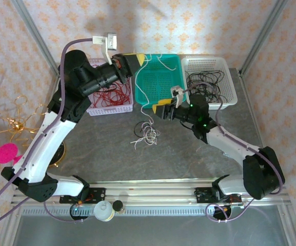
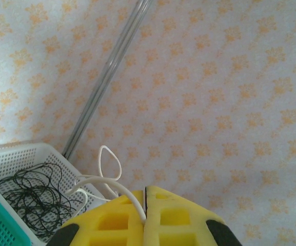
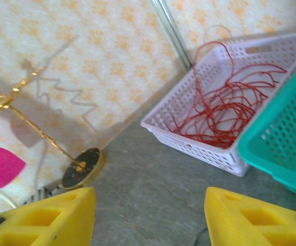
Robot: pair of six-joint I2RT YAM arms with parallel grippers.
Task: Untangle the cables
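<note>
Left gripper point(image 1: 136, 59) is clamped on the white cable point(image 1: 146, 134), which hangs top-to-bottom past the teal basket point(image 1: 160, 84) into a clump on the grey table point(image 1: 112, 159). Right gripper point(image 3: 148, 205) is part open, holding nothing. Floral wallpaper point(image 1: 189, 25) all round.

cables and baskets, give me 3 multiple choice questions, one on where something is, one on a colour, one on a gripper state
1. Where do the red cables lie?
A. in the teal basket
B. in the pale basket on the left
C. loose on the table

2. What colour are the cables in the white basket on the right?
A. black
B. red
C. cream-white

3. How is the left gripper?
A. open and empty
B. shut on a white cable
C. shut on a red cable

Answers:
1 B, the red strands coil inside the pale basket.
2 A, black loops lie in it.
3 B, in the left wrist view its jaws meet on the white cable.
</note>
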